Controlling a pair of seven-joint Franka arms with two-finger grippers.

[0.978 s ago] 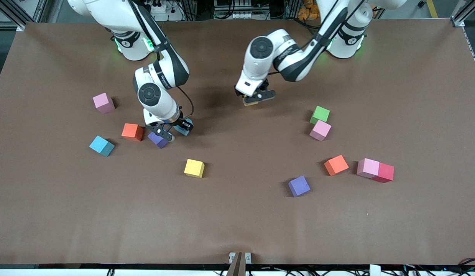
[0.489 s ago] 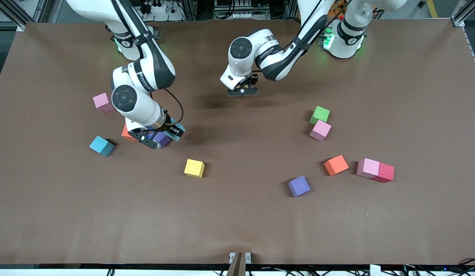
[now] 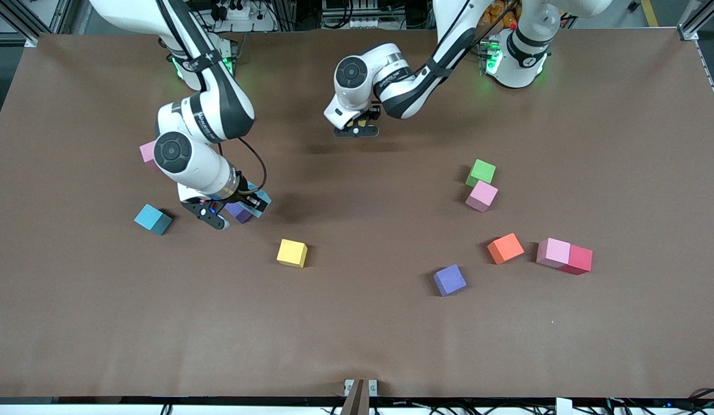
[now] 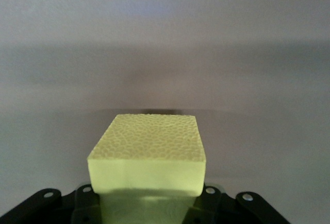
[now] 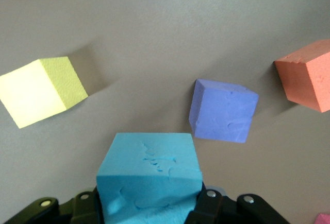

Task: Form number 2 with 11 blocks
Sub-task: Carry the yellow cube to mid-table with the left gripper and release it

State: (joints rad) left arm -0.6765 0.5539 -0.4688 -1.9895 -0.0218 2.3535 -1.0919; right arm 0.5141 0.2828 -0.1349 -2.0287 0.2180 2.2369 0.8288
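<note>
My left gripper [image 3: 357, 128] hangs over bare table near the robots' bases, shut on a yellow block [image 4: 148, 152]. My right gripper [image 3: 247, 204] is shut on a cyan block [image 5: 149, 175], high over a purple block [image 3: 240, 212]. In the right wrist view the purple block [image 5: 223, 110] lies just past the held cube, with an orange block [image 5: 307, 74] and a loose yellow block [image 5: 41, 91] to either side. On the table lie a cyan block [image 3: 153, 219], the loose yellow block [image 3: 291, 253], a green block [image 3: 482, 172], a pink block [image 3: 482, 195], an orange block [image 3: 505, 248] and another purple block [image 3: 449, 280].
A pink cube [image 3: 553, 252] touches a red cube [image 3: 577, 259] toward the left arm's end. Another pink cube [image 3: 147, 151] is half hidden by the right arm. Brown table [image 3: 357, 334] stretches wide toward the front camera.
The right gripper has carried the cyan block toward the right arm's end, now hiding the orange block beside it. The left gripper has moved with the yellow block toward the bases.
</note>
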